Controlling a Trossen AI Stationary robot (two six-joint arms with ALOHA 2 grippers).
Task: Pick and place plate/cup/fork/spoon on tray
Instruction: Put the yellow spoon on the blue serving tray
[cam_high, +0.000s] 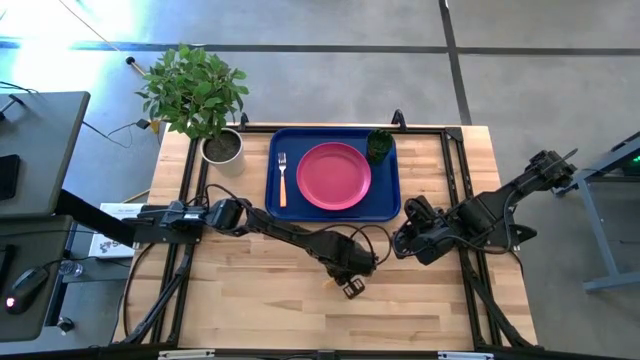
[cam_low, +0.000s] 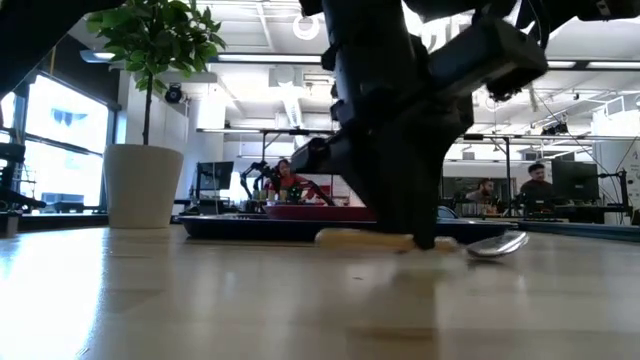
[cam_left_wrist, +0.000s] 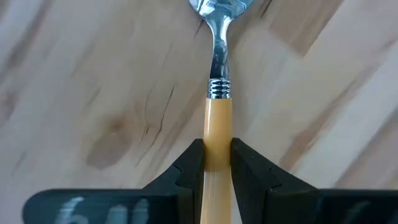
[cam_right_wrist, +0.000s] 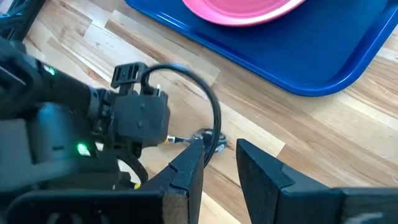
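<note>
The things were carried by a pale wooden surface of jointed planks. A dark blue tray was set on it at the far middle, and a potted plant was stood just beside the tray's left end. A spoon with a tan-orange handle was held by the left gripper just above the bare wood nearer the front, well apart from the tray.

A robotics lab or workshop: a wooden bench stands on a grey concrete floor, and beyond the jaws people sit at monitors under exposed ceiling lights.
</note>
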